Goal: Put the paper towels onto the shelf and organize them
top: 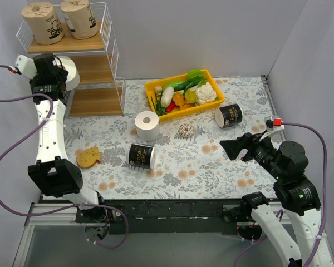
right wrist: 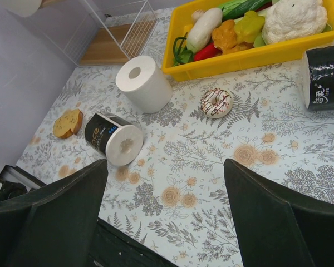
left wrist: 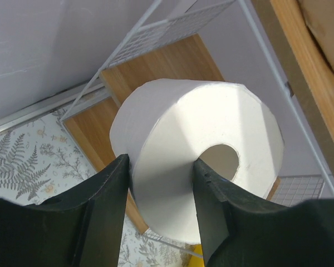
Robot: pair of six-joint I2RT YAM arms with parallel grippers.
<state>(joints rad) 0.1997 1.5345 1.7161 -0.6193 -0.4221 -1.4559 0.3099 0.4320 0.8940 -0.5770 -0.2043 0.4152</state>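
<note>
My left gripper is shut on a plain white paper towel roll, held at the left side of the white wire shelf, level with its middle board. Two tan cartoon-print rolls stand on the top tier. A second white roll stands upright on the table. One black-wrapped roll lies on its side in the middle; another lies near the yellow bin. My right gripper is open and empty above the right of the table.
A yellow bin of vegetables sits at the back centre. A small iced doughnut lies in front of it. A piece of bread lies at the left. Grey walls close in on the left, back and right.
</note>
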